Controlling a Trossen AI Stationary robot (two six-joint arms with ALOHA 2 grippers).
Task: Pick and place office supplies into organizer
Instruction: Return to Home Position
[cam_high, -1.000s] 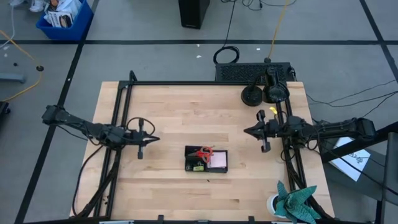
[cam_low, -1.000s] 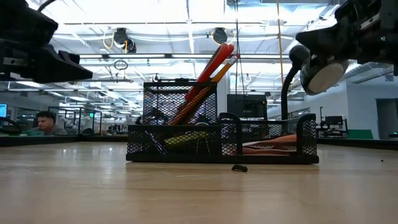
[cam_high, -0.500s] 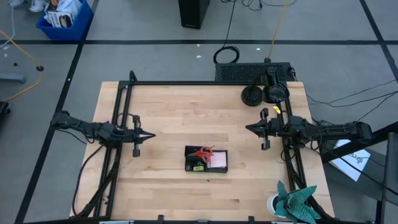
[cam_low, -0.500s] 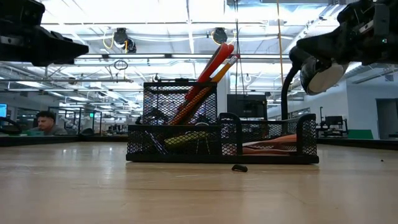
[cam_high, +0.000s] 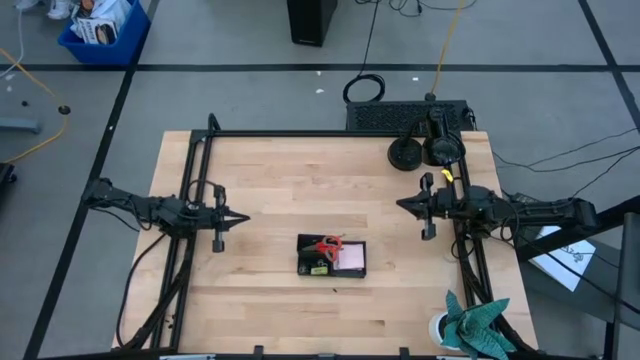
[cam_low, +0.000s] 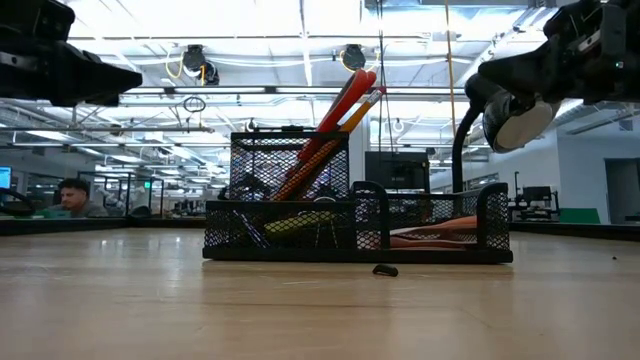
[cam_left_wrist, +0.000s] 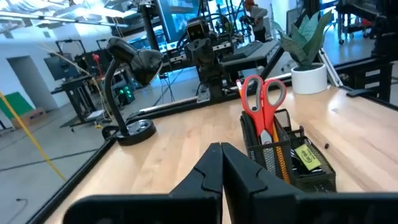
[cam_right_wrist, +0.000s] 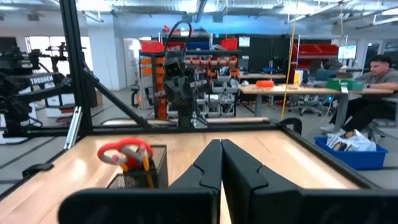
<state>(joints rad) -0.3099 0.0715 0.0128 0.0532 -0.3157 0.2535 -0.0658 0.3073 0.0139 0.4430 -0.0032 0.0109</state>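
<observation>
left gripper (cam_high: 240, 218) and right gripper (cam_high: 400, 205) both clenched empty, well clear of the organizer (cam_low: 260, 240); my worry is leaving that small black bit (cam_low: 385, 270) outside it.

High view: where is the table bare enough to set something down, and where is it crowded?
Bare: the table between the organizer and the far edge, and the near-left corner. Crowded: the far-right corner with black lamp bases, near-right with the plant.

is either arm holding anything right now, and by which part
Nothing is held. The left tool and right tool are both shut and empty, away from the organizer, where the scissors stand handles up.
</observation>
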